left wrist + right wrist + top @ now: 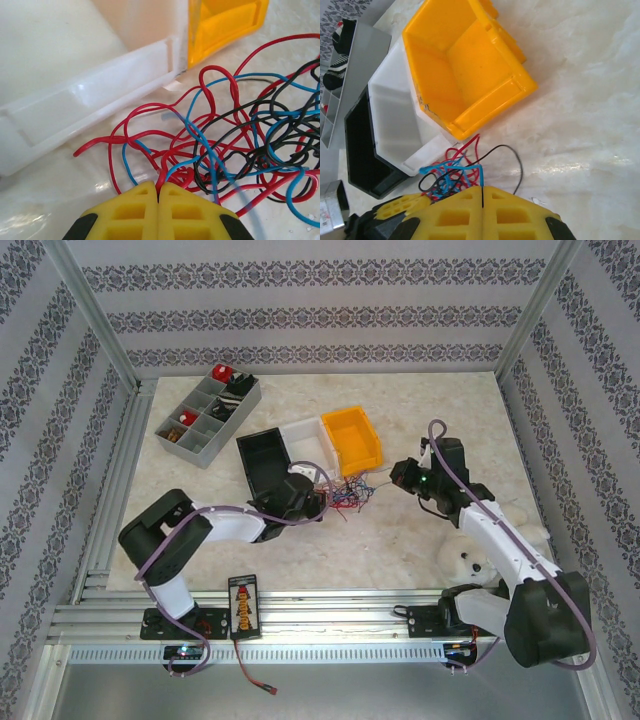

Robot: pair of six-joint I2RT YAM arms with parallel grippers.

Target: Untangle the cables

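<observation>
Left pincer [159, 189] closed on cables [235, 150], right pincer [483, 194] nipping their opposite edge

Figure: colours and patterns on your bench.
You see the cables [220, 145] in red, blue and black; a black bin [258, 452], a white bin [300, 430] and an orange-yellow bin [352, 440]; yellow fingers on the left gripper [159, 192] and the right gripper [483, 192]; a cream marbled table [400, 530]; white walls [320, 320] banded with grey lace-like ornament.

Bright, even overhead light; soft shadows; glare on table [45, 205]; white bin [75, 110] overexposed, blurred; cables [225, 150] sharp.
</observation>
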